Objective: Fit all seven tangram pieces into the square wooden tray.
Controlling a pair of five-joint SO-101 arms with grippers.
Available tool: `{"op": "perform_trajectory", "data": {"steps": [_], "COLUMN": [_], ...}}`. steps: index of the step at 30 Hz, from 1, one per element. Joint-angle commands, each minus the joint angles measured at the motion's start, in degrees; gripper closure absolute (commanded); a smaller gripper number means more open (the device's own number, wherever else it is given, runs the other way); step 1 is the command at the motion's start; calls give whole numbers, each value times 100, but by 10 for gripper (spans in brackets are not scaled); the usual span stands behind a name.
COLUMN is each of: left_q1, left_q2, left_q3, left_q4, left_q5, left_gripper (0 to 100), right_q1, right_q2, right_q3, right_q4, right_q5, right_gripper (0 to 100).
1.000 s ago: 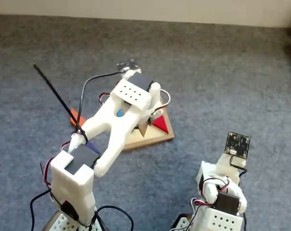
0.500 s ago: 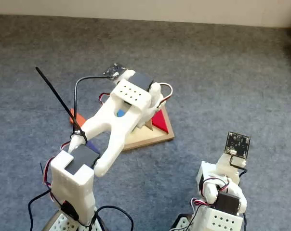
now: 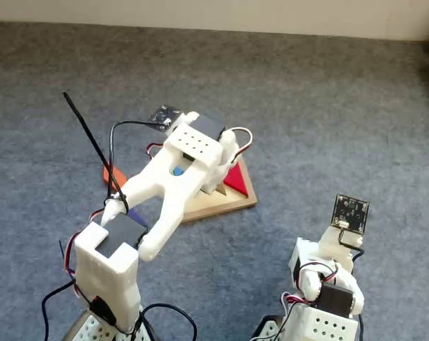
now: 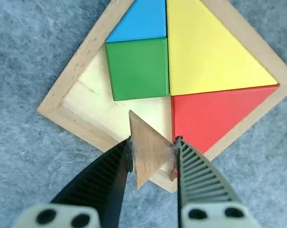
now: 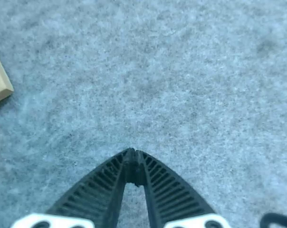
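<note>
The left gripper (image 4: 153, 142) hangs over the near corner of the square wooden tray (image 4: 73, 71), its jaws clamped on the two sides of a plain wood triangle (image 4: 148, 152), which lies roughly flat between them with one point aimed into the tray. That grip appears chosen to lower the piece into the bare floor (image 4: 93, 99) beside the green square (image 4: 138, 69) and the red triangle (image 4: 215, 114). A blue piece (image 4: 138, 21) and a large yellow triangle (image 4: 210, 47) already lie flat and flush against them, packed along the far rims so the gap stays in one block. An orange piece (image 3: 109, 174) waits on the carpet-covered worktop (image 3: 328, 121) just beside the tray. The right gripper (image 5: 133, 156) rests well apart, its jaws closed on nothing, seemingly parked out of the working arm's way.
</note>
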Motion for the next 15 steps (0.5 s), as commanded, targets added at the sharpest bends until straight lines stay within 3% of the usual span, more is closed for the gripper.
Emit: {"op": "perform_trajectory", "data": {"steps": [1,4,11,15], "left_q1": [-57,-66,-75,-92], "left_q2": [-84,-84,-84,-101], "left_q3": [-31,-31,-22,-31], "left_q4": [-70,-70,-70,-70], "left_q5": [53,53,44,44], "left_gripper": [985,957,703,652], "right_q1": [-4,-4,-4,-4], "right_q2": [-110,-110,-110,-110], "right_q3": [796,796,796,796], "right_q4": [48,48,48,48], "right_q5": [53,53,53,53], "right_gripper": [993,993,993,993]}}
